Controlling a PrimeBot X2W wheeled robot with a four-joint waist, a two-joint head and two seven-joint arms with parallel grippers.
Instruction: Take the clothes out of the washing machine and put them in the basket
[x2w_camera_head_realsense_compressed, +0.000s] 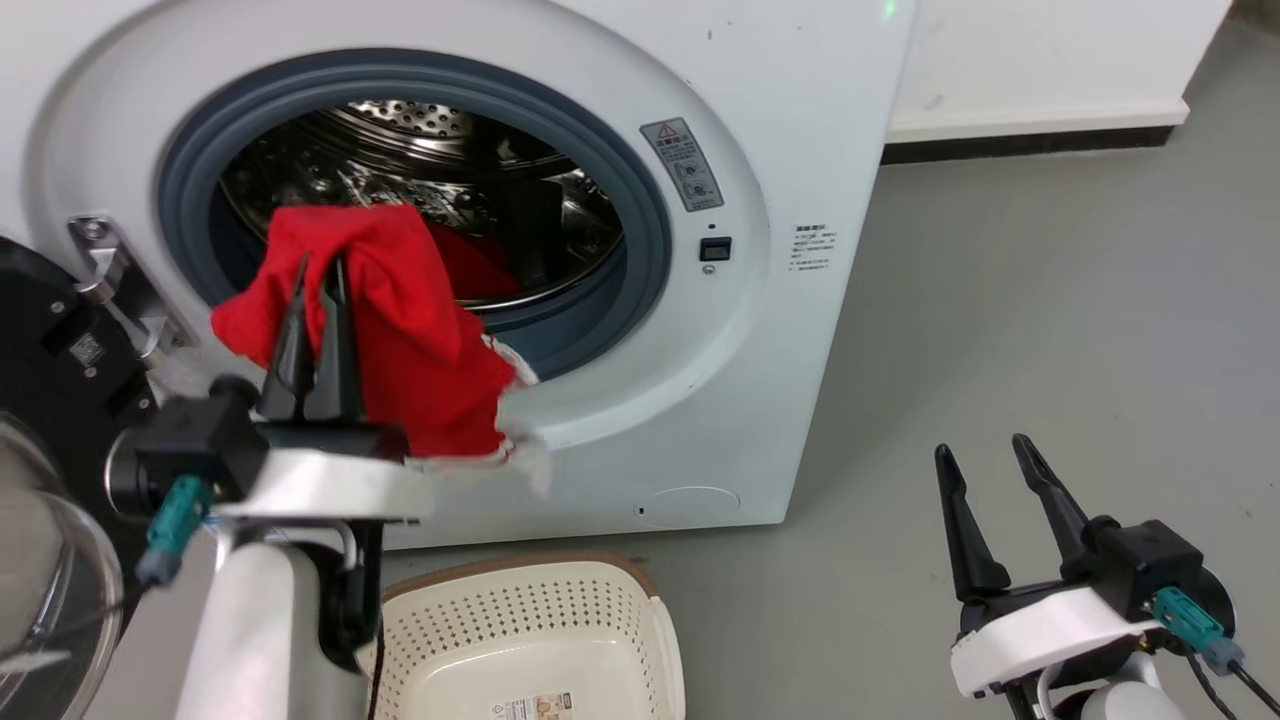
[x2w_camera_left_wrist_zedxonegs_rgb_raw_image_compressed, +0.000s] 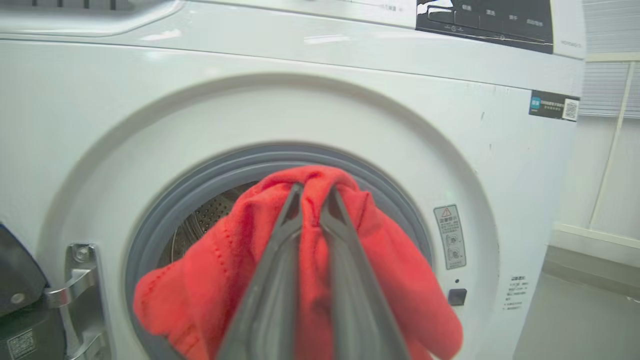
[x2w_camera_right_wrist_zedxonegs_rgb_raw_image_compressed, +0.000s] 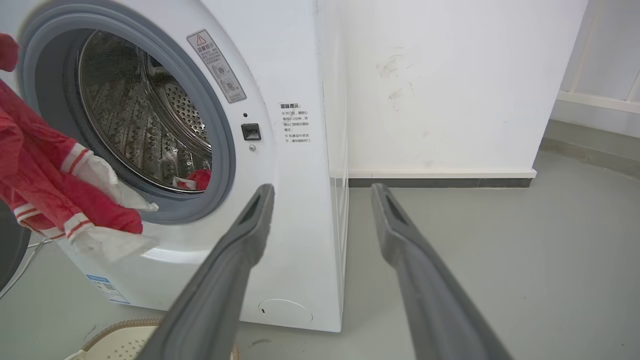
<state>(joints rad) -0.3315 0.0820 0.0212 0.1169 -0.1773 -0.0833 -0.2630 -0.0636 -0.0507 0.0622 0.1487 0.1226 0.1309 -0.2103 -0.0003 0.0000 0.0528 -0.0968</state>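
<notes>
Snag risk on the way out.
Left pincer (x2w_camera_head_realsense_compressed: 321, 264), centre left, grips a bright red garment with white trim (x2w_camera_head_realsense_compressed: 410, 330) outside the white front-loading washing machine (x2w_camera_head_realsense_compressed: 800, 130); its hem could catch or slip. More red fabric (x2w_camera_head_realsense_compressed: 478, 265) lies in the steel drum (x2w_camera_head_realsense_compressed: 410, 120); the cream perforated basket (x2w_camera_head_realsense_compressed: 665, 640), bottom centre, looks empty; right pincer (x2w_camera_head_realsense_compressed: 982, 447) gapes wide.

A grey floor (x2w_camera_head_realsense_compressed: 1050, 300) spreads out on the right. At its far side stands a white wall (x2w_camera_right_wrist_zedxonegs_rgb_raw_image_compressed: 450, 75) with faint dark scuff marks (x2w_camera_right_wrist_zedxonegs_rgb_raw_image_compressed: 395, 75). Along the wall's foot, a white ledge (x2w_camera_right_wrist_zedxonegs_rgb_raw_image_compressed: 440, 173) sits over a dark skirting strip (x2w_camera_right_wrist_zedxonegs_rgb_raw_image_compressed: 440, 182). Farther right, a thin white pipe (x2w_camera_left_wrist_zedxonegs_rgb_raw_image_compressed: 610, 150) runs up past a slatted white panel (x2w_camera_left_wrist_zedxonegs_rgb_raw_image_compressed: 607, 85).
</notes>
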